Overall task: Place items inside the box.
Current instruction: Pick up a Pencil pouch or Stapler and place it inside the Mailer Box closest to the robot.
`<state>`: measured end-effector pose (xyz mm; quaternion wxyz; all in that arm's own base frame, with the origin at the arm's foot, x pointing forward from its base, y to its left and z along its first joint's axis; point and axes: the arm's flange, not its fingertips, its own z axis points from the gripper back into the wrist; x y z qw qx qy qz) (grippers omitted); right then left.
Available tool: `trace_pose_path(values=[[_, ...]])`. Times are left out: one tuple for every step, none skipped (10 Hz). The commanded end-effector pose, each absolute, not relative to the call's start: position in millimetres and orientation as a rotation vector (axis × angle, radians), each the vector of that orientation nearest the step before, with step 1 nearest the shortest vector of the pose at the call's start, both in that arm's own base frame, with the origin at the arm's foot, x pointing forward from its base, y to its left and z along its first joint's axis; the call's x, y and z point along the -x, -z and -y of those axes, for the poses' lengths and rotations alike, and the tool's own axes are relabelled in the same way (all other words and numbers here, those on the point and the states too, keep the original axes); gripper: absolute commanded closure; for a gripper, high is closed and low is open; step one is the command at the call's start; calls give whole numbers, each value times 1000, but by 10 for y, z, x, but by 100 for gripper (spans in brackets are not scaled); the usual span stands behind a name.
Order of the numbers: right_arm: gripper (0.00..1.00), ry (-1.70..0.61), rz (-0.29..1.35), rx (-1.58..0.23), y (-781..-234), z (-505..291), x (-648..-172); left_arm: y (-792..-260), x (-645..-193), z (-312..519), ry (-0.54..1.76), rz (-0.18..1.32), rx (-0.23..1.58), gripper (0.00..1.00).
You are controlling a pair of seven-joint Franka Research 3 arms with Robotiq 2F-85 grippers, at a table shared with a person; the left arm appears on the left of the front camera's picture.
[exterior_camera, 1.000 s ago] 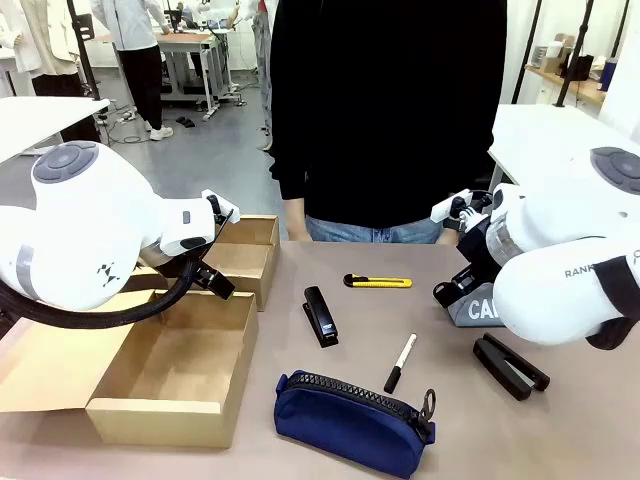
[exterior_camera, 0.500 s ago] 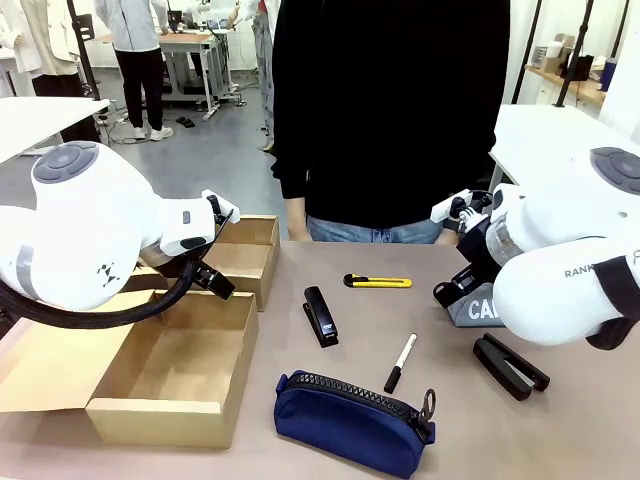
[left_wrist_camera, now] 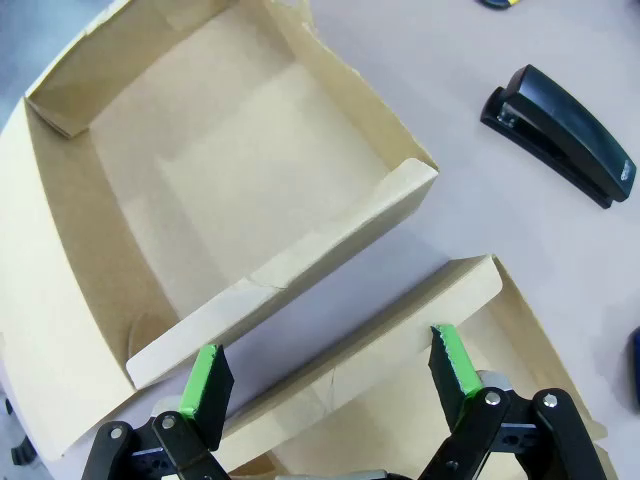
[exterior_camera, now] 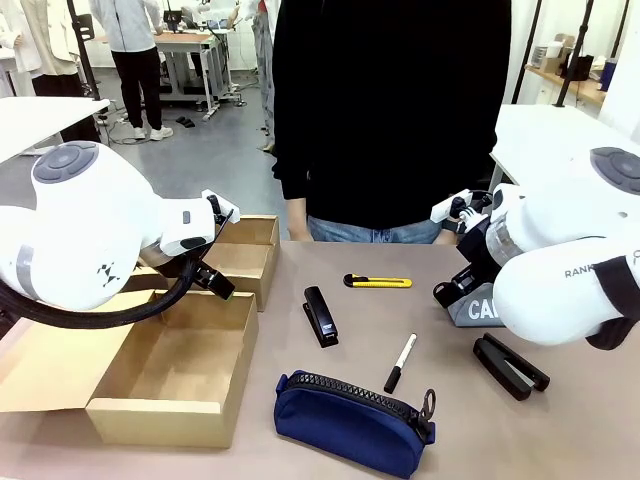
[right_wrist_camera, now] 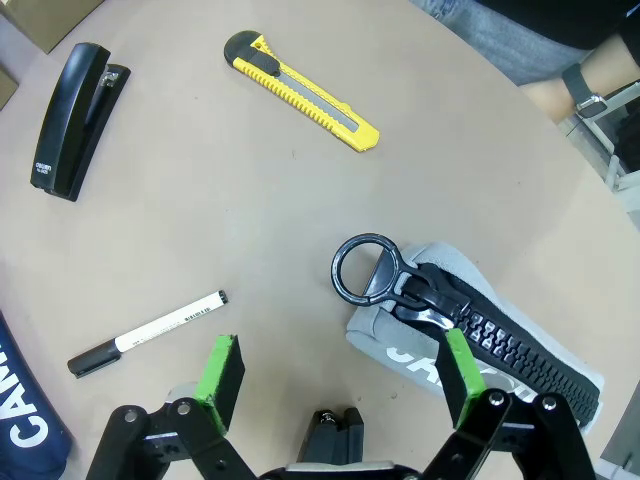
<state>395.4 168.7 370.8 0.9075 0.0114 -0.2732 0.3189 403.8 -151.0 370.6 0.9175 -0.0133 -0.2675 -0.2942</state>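
Note:
My left gripper (left_wrist_camera: 330,375) hangs open with nothing between its pads, above the near wall of a small open cardboard box (left_wrist_camera: 230,170) and the edge of a second, larger box (exterior_camera: 170,370). My right gripper (right_wrist_camera: 340,375) is open over bare table beside the grey "CAMPUS" pouch (right_wrist_camera: 480,340), whose zip ring points toward it. On the table lie a yellow utility knife (right_wrist_camera: 300,90), a black stapler (right_wrist_camera: 75,120), a white marker with a black cap (right_wrist_camera: 150,332), a navy pouch (exterior_camera: 350,420) and a second black stapler (exterior_camera: 510,365).
A person in a black top (exterior_camera: 390,110) stands at the far edge, a wrist with a watch (right_wrist_camera: 590,100) near the grey pouch. Both boxes are open at the table's left; the larger one's flap (exterior_camera: 40,365) hangs out to the left.

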Motion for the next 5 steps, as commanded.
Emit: trace_pose_path(values=[[0, -658, 564, -24, -3709, -1687, -3954, -3706, -4038, 1510, 605, 550, 27, 0], [0, -658, 564, -24, -3708, -1687, -3954, -3706, -4038, 1510, 605, 550, 27, 0], [0, -651, 554, -41, -3890, -1599, -3931, -3899, -3937, 1442, 666, 571, 97, 0], [0, -605, 539, -132, -4227, -1439, -3862, -4228, -3781, 1404, 662, 586, 227, 0], [0, -546, 513, -233, -4629, -1234, -3719, -4614, -3626, 1376, 528, 582, 301, 0]])
